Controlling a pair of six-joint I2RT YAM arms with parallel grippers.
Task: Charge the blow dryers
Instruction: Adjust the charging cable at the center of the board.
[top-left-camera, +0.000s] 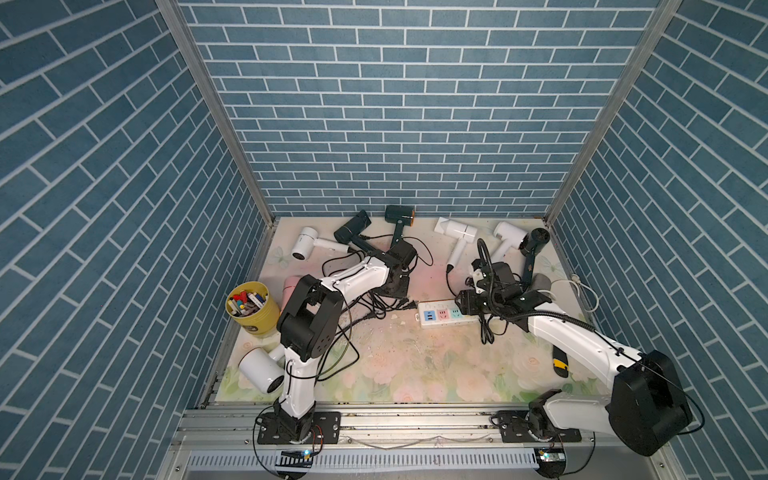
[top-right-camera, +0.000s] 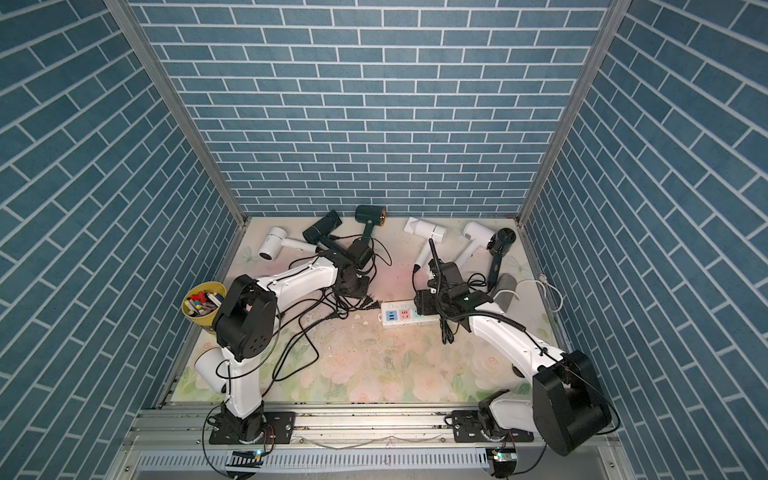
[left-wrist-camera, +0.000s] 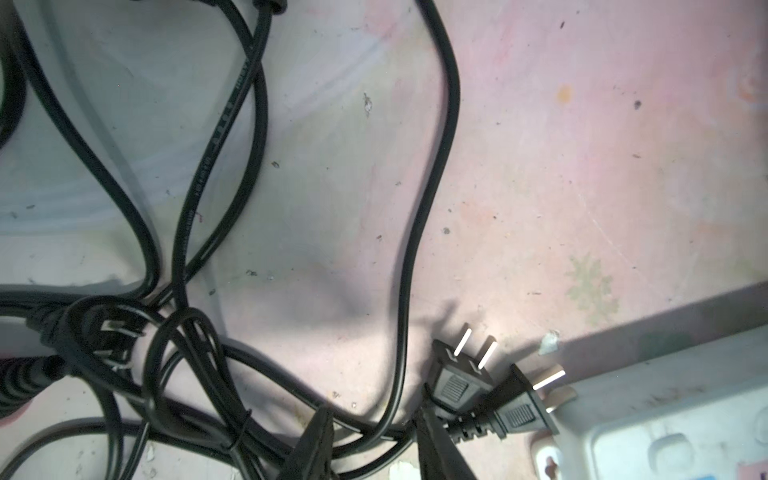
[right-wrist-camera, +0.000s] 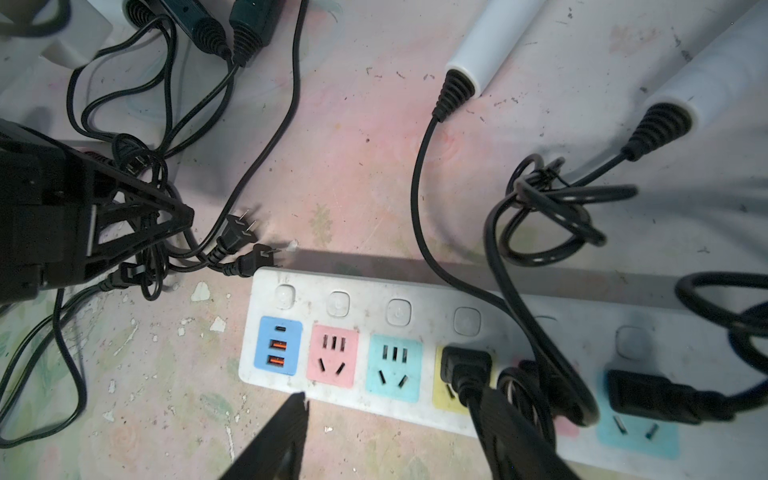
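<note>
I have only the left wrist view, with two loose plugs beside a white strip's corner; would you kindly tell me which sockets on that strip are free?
Observer: In the right wrist view, the power strip has its pink socket and teal socket free, nearest the loose plugs.
Operator: Thank you; is anything plugged in already?
Observer: Yes, a black plug sits in the yellow socket.
Operator: And where is the right gripper?
Observer: The right gripper hovers open above the strip, holding nothing.
</note>
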